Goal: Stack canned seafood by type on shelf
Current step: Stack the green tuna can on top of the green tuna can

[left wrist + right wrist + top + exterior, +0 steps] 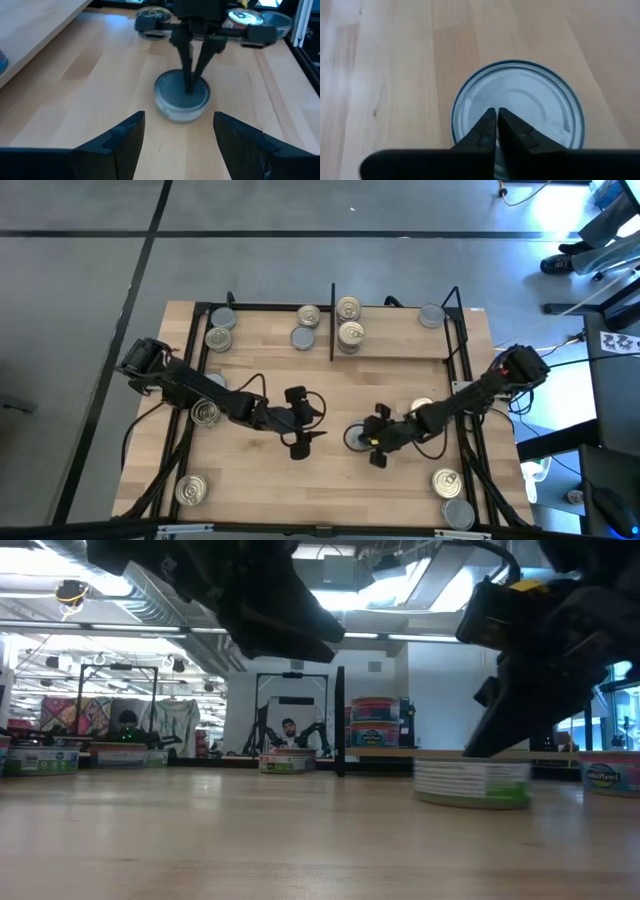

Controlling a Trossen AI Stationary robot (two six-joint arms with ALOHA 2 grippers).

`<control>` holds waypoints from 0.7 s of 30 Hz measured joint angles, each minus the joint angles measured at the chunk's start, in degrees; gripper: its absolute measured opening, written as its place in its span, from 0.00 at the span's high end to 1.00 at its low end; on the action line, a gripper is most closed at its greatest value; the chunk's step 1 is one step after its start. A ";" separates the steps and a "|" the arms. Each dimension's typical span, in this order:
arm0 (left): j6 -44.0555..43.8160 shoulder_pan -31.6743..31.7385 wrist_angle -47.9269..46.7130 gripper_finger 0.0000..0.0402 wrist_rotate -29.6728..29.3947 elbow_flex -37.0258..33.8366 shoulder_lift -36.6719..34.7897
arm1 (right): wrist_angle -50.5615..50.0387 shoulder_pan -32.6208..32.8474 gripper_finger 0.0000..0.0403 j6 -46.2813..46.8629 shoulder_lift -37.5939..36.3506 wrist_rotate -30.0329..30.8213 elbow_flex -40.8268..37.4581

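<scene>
Grey-lidded tin [182,95] sits mid-tabletop [260,375], well short of the shelf [390,345]. It looks rigid, smooth, probably slippery and fairly dense; gripping across the rim seems safest. The right end effector [497,125], fingers pressed together, points down onto its lid. The left end effector [177,135] waits nearby, fingers apart, empty.

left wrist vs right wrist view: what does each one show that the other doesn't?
Left wrist only: the left gripper with its fingers spread open, the right arm's whole gripper coming down onto the tin, and three more tins behind it. Right wrist only: a close look down on the grey lid's rings. Both: the same grey-lidded tin on the wooden tabletop, with the right gripper shut, tips over its lid.
</scene>
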 joint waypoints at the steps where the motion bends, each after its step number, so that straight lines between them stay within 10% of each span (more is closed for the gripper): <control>1: 0.40 0.08 1.36 0.42 0.06 0.00 0.68 | 0.22 -0.27 0.94 -0.82 -0.31 -0.21 0.00; 7: 2.82 2.28 6.15 0.40 7.16 0.79 3.21 | -4.82 -0.13 0.82 -2.25 -5.44 -4.02 -0.22; 16: 7.17 7.16 6.44 0.25 12.72 7.60 9.63 | -17.38 -0.04 0.38 0.90 -14.23 -9.93 -0.07; 21: 8.02 7.54 6.67 0.26 12.86 13.59 17.08 | -24.21 4.40 0.26 2.11 -15.56 -1.97 0.00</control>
